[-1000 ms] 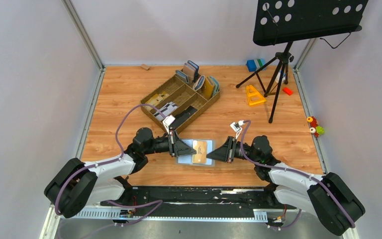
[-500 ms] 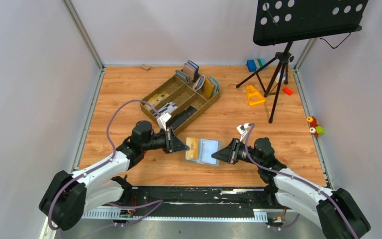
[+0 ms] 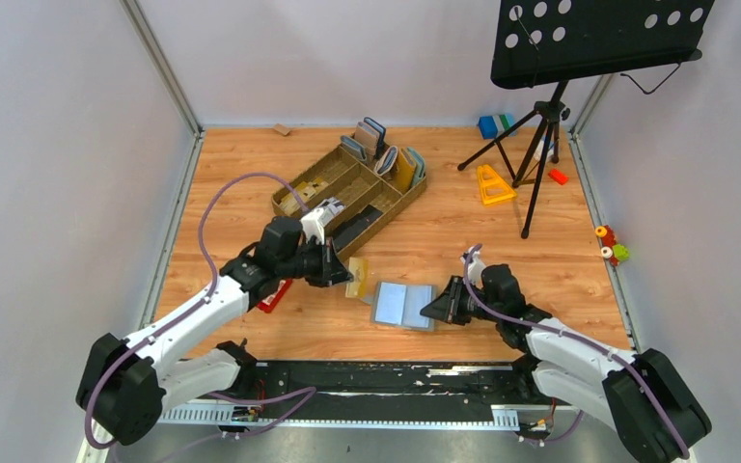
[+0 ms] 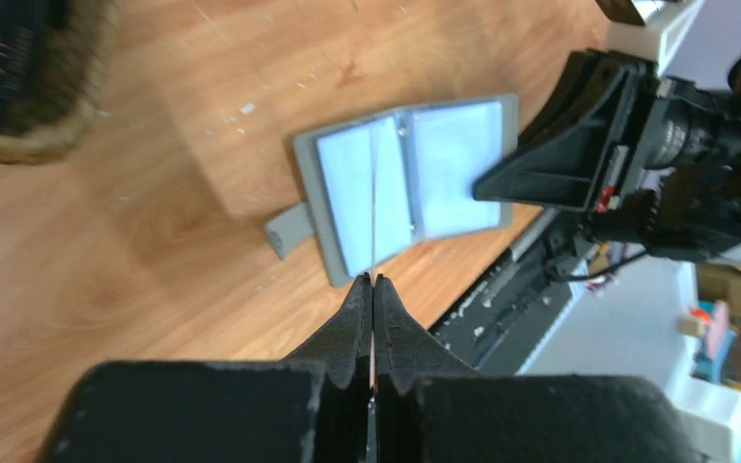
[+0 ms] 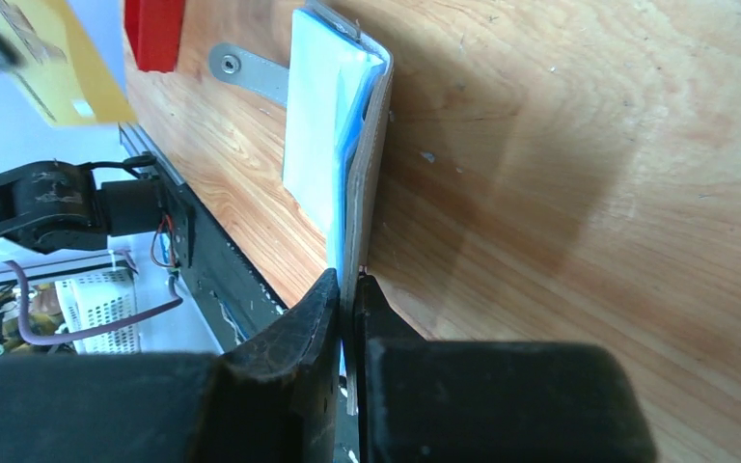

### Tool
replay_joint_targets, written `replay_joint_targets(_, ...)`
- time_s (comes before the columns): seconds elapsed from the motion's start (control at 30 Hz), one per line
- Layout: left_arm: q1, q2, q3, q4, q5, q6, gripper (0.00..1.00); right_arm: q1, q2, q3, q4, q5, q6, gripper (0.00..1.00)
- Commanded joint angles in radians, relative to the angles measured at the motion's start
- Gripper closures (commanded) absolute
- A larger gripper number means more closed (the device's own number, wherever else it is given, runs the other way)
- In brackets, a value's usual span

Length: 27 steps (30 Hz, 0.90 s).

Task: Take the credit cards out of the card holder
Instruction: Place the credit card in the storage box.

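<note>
Card holder (image 3: 396, 304) open, edge clamped by right pincer (image 3: 430, 311); left pincer (image 3: 347, 278), extended forward, pinches yellow card (image 3: 359, 282).

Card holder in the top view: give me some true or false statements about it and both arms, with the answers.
The card holder lies open on the table. True.
The right gripper has its jaws shut on the card holder's edge. True.
The left gripper holds nothing. False: its jaws pinch a yellow card.
The yellow card sits in a slot of the card holder. False: it is out of the card holder and apart from it, on the side toward the brown tray.
</note>
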Motion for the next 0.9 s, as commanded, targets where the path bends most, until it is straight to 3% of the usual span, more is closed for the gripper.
replay_joint_targets(0.0,0.003,0.027,0.17,-0.231,-0.239,0.173,1.0,-0.007,0.016,0.069,-0.043,0.015,-0.084,1.0)
replay_joint_targets(0.1,0.003,0.065,0.305,-0.382,-0.418,0.253,1.0,-0.008,0.013,0.092,-0.073,0.011,-0.114,1.0)
replay_joint_targets(0.27,0.002,0.156,0.492,-0.474,-0.624,0.417,1.0,-0.009,0.005,0.144,-0.162,0.021,-0.176,1.0)
replay_joint_targets(0.37,-0.006,0.251,0.619,-0.527,-0.726,0.557,1.0,-0.012,-0.007,0.145,-0.156,0.004,-0.173,1.0)
replay_joint_targets(0.5,-0.016,0.431,0.771,-0.6,-1.009,0.694,1.0,-0.012,-0.032,0.143,-0.144,-0.026,-0.16,1.0)
replay_joint_targets(0.87,-0.016,0.721,0.908,-0.438,-1.237,1.014,1.0,-0.012,-0.066,0.179,-0.207,-0.027,-0.172,1.0)
